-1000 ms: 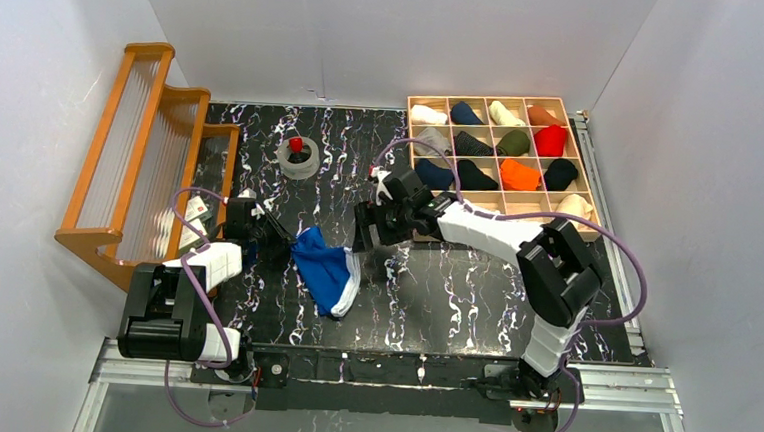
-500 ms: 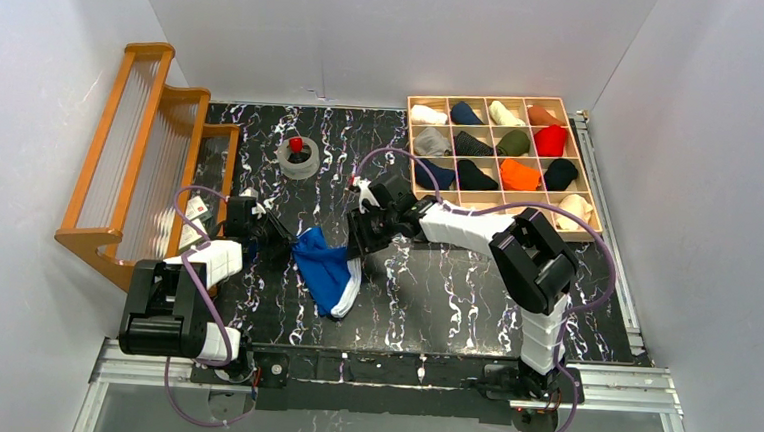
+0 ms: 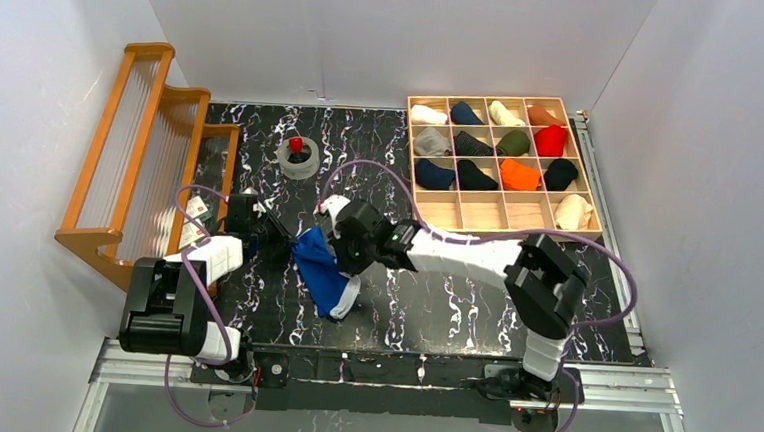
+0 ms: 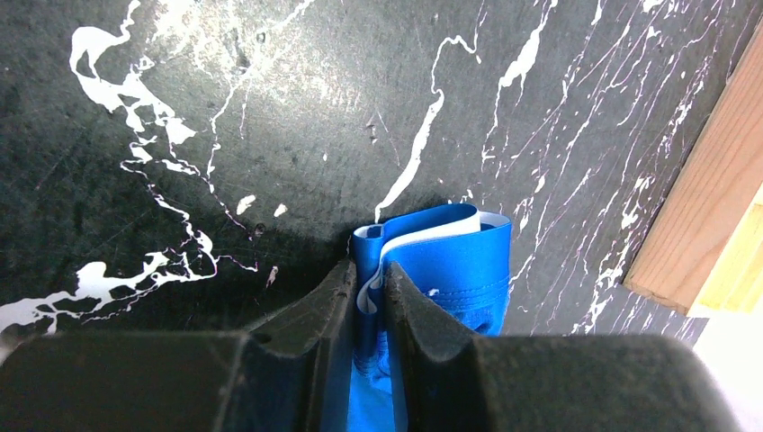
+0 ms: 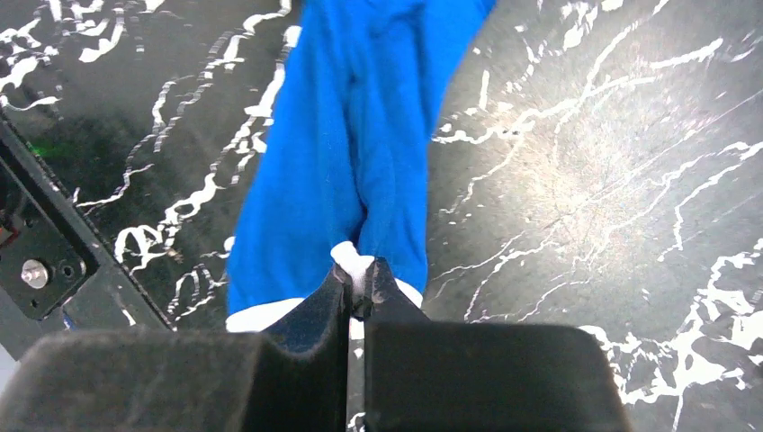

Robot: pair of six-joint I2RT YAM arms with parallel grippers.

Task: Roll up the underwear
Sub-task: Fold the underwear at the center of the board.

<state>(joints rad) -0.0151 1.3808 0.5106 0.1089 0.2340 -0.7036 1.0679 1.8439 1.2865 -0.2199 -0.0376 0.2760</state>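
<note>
Right gripper (image 5: 360, 281), swung left from sock box (image 3: 483, 213) since earlier frame: we are pinching white hem of blue underwear (image 3: 321, 270). Left gripper (image 4: 367, 286): we are clamping opposite folded edge. Garment is lying on table (image 3: 433, 299) between grippers.

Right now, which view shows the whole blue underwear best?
Top view: the blue underwear shows nearly whole. Left wrist view shows only a folded edge in the left hand; right wrist view, a stretch with its white hem in the right hand.
</note>
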